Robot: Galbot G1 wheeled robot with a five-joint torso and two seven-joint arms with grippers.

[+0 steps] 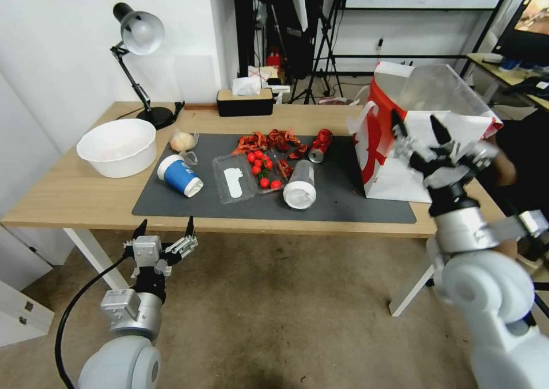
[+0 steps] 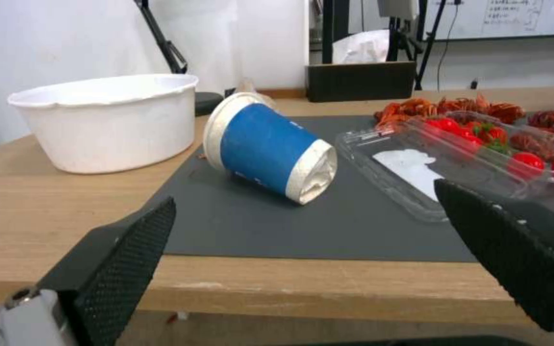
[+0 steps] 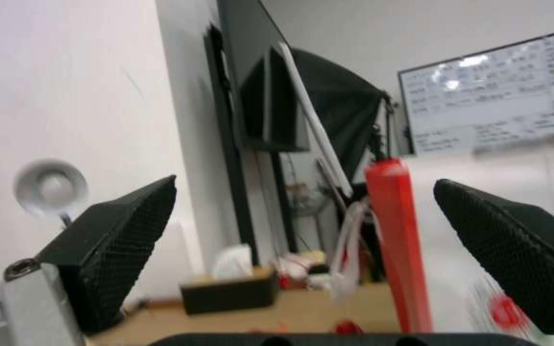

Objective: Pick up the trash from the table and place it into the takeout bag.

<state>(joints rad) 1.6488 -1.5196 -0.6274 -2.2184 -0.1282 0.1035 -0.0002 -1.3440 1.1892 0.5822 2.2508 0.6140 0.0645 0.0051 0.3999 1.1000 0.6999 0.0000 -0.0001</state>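
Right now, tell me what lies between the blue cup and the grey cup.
In the head view, an open clear plastic tray holding cherry tomatoes lies between blue cup and grey cup.

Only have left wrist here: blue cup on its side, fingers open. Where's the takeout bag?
Observer: The takeout bag stands upright at the right end of the table, mouth open.
Operator: Right arm?
Observer: The right gripper is raised in front of the bag, fingers open, holding nothing.
Operator: Anything past the clamshell?
Observer: A grey cup lies on its side on the mat, white lid toward the robot.
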